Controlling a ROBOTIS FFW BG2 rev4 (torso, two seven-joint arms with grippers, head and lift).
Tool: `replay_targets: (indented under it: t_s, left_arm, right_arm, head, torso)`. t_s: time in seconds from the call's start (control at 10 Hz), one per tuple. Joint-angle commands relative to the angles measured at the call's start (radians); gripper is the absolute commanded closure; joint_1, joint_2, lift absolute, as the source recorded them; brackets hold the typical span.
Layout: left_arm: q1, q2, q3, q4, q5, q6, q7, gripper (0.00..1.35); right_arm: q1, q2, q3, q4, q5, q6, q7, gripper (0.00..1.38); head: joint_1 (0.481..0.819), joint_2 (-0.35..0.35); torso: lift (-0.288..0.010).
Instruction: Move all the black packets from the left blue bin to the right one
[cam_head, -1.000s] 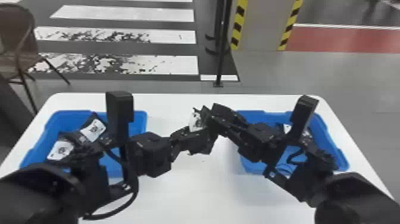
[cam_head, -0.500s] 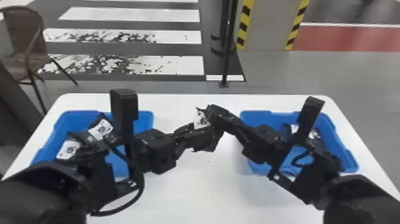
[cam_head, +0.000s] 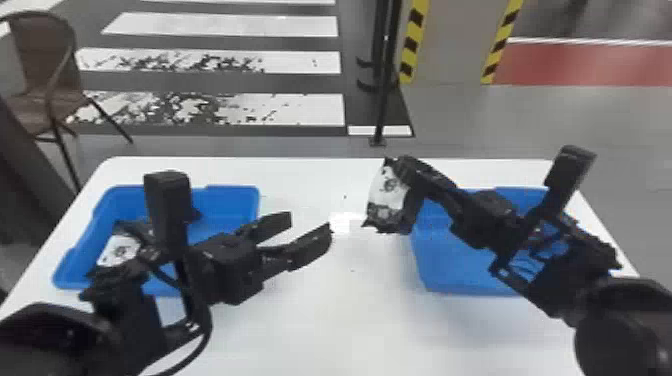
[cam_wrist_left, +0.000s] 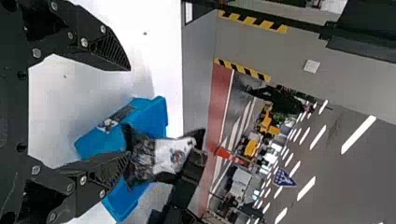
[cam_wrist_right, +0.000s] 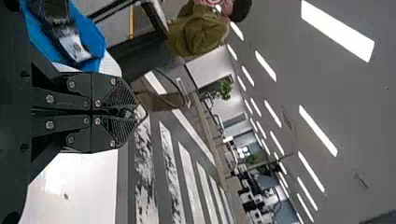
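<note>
In the head view, our right gripper (cam_head: 407, 172), black with two flat fingers, is pinched closed on a black packet with a white label (cam_head: 387, 192). We see the packet raised, just left of the right blue plastic bin's (cam_head: 450, 270) far left corner. Its long axis runs roughly upright, with one end up by the fingertips and the other down toward the white tabletop (cam_head: 325, 320). The label's face is turned toward our left gripper (cam_head: 310, 227), which has two flat black fingers spread apart with nothing between them, over the tabletop between the bins.

The left blue plastic bin (cam_head: 227, 192) sits near the tabletop's far left corner. By its left wall we see another white-labelled black packet (cam_head: 120, 250), lying roughly near to far. In the left wrist view, a further labelled packet (cam_wrist_left: 109, 123) lies in the right bin.
</note>
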Motion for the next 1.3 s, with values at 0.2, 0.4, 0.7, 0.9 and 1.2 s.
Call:
replay_targets:
  t_s: [0.2, 0.4, 0.7, 0.9, 1.2]
  left_arm:
    - [0.107, -0.033, 0.186, -0.070, -0.028, -0.003, 0.000, 0.13]
    - [0.126, -0.046, 0.258, -0.087, -0.052, 0.000, 0.000, 0.13]
    - [0.116, -0.049, 0.308, -0.094, -0.104, 0.014, 0.000, 0.14]
    - [0.089, -0.043, 0.318, -0.092, -0.166, 0.039, 0.002, 0.20]
    - [-0.004, -0.009, 0.320, -0.062, -0.337, 0.122, 0.014, 0.19]
  right_arm:
    - [-0.136, -0.038, -0.121, 0.233, 0.101, -0.035, -0.031, 1.28]
    - [-0.134, -0.052, -0.161, 0.294, 0.140, -0.035, -0.058, 1.16]
    - [0.026, -0.044, -0.169, 0.113, 0.170, -0.052, -0.175, 0.03]
    - [0.205, -0.013, -0.155, -0.118, 0.142, -0.060, -0.178, 0.18]
    - [0.392, 0.004, -0.041, -0.349, 0.049, -0.060, -0.173, 0.21]
  head:
    - [0.695, -0.077]
    - [0.695, -0.084]
    - [0.695, -0.087]
    - [0.695, -0.060]
    - [0.695, 0.064]
  torso:
    - [-0.140]
    - [-0.140]
    - [-0.140]
    - [-0.140]
    - [-0.140]
